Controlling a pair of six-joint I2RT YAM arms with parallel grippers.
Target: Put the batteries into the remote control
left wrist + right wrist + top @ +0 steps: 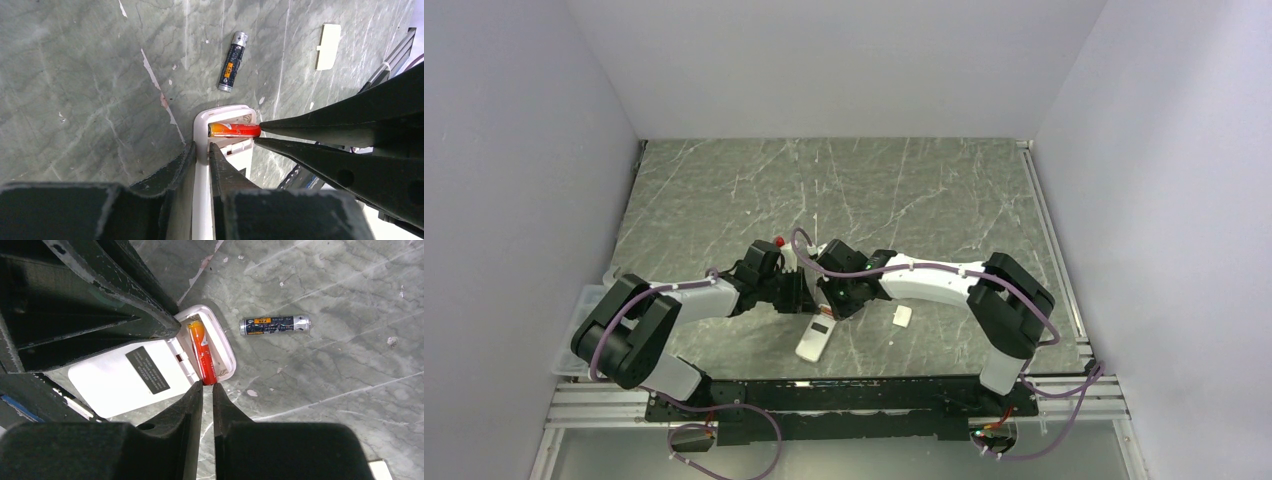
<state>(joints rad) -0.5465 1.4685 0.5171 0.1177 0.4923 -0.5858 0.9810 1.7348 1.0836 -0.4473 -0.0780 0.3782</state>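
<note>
The jaws of the left gripper (201, 150) are clamped on the side wall of the remote control (115, 385), which lies white back up on the table (75, 75). An orange battery (234, 130) is only partly in its open compartment. The jaws of the right gripper (207, 387) are almost together, their tips at that battery's end. A dark battery (232, 61) lies loose nearby, and a white plastic piece (328, 46) farther right.

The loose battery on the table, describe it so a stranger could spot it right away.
On the grey marbled table, find the white remote lying face down. Just beyond its open end lies the loose battery: dark with silver ends, unlike the orange battery partly inside it.
</note>
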